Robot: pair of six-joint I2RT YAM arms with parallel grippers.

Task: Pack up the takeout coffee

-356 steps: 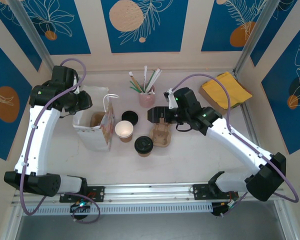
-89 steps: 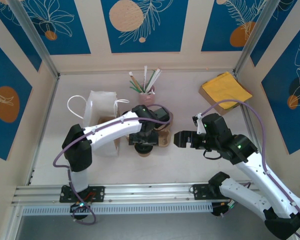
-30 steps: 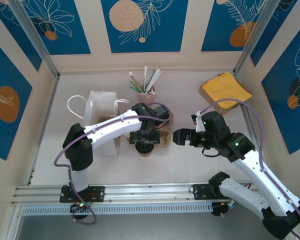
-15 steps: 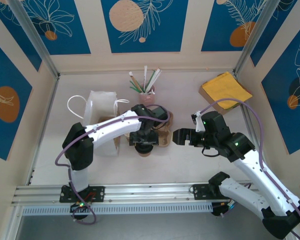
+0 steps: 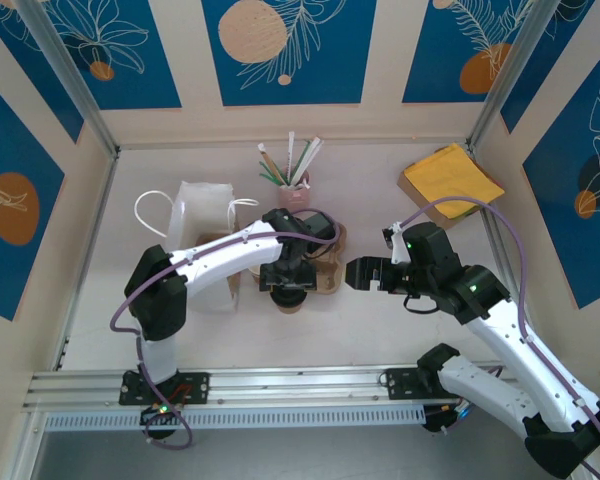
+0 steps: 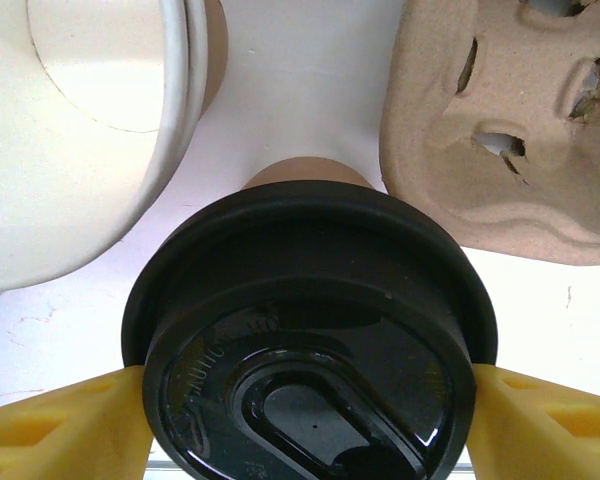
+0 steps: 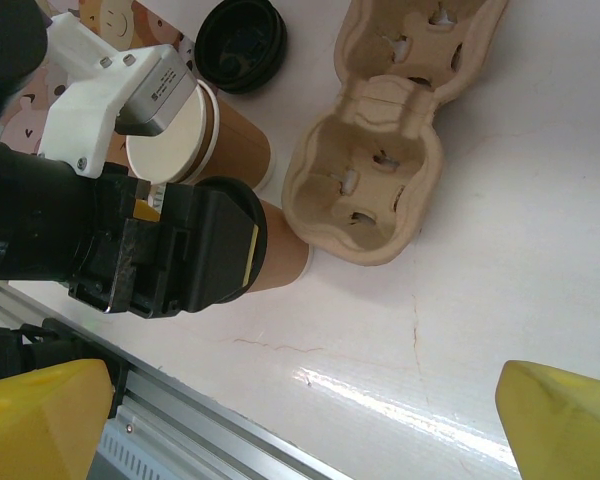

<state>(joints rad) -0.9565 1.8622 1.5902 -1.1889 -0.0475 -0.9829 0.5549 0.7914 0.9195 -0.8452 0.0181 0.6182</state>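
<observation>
Presently the left tool point(image 6: 305, 390) is straddling the takeout coffee point(image 6: 310, 270), a small brown kraft paper cup under a round black plastic lid, standing upright just beside the moulded pulp carrier point(image 7: 370, 170). Its yellow fingers point(image 6: 60, 425) are sitting at the lid's opposite sides. The right tool point(image 7: 305, 420) is hanging spread wide beyond the carrier. The fingers are running off-frame.

Lab test cell: aluminium rail point(image 5: 300, 378), printed panels point(image 5: 280, 50).

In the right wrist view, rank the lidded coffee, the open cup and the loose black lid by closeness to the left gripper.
1. takeout coffee, between the fingers of the left gripper.
2. open cup, right beside it.
3. loose black lid, at the top edge.
</observation>
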